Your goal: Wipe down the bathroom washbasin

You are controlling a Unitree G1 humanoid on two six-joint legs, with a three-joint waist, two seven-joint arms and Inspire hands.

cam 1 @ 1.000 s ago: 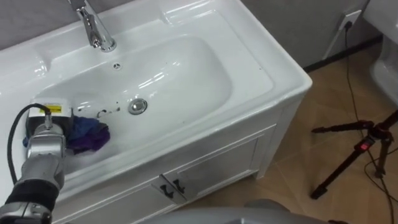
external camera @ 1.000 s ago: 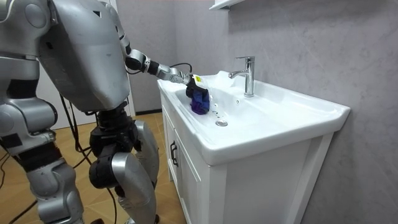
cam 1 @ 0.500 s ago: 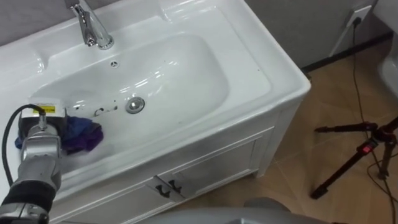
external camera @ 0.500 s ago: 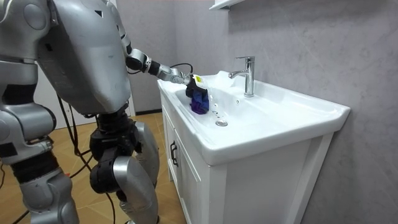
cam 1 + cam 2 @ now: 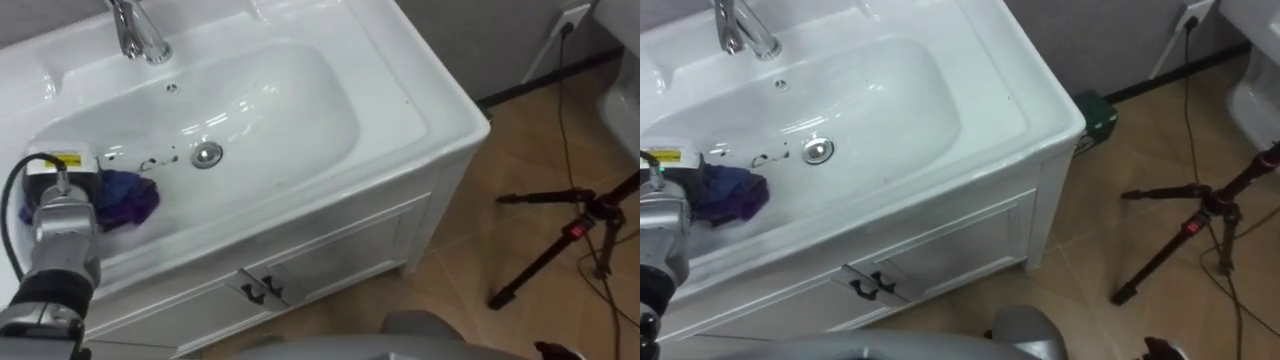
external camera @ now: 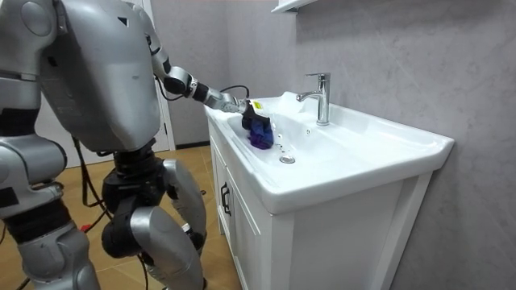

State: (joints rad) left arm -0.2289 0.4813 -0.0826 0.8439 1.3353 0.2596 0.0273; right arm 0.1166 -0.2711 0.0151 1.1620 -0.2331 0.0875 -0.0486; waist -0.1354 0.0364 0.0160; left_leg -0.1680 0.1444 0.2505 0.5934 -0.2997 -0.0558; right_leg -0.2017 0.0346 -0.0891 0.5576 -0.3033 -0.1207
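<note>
Currently the left hand (image 5: 58, 190) rests at the robot's left end of the basin (image 5: 300, 110), with its back facing up. Its fingers are buried in a bunched purple-blue cloth (image 5: 128, 196). Whether they curl round the cloth or press it flat cannot be told. In the room view the cloth sits directly under the hand, against the sloping inner wall of the bowl.

Procedure for the stroke in hand, as a judgement:

1. Keep the palm bearing down on the cloth so that the fabric, not the hand, meets the glazed surface.
2. Flatten the bundle if possible. A tight wad covers little area.
3. Sweep toward the small dark marks (image 5: 150, 162) just beside the cloth, between it and the drain (image 5: 207, 154).
4. Follow the curve of the bowl. A level path would lift the cloth off where the wall falls away.
5. Carry on past the drain toward the far, unwiped end.
6. Stay low under the tap (image 5: 135, 30) at the back rim.

Risk: the wall looks smooth, so the cloth may slide out from under the hand if pressure slackens.
</note>
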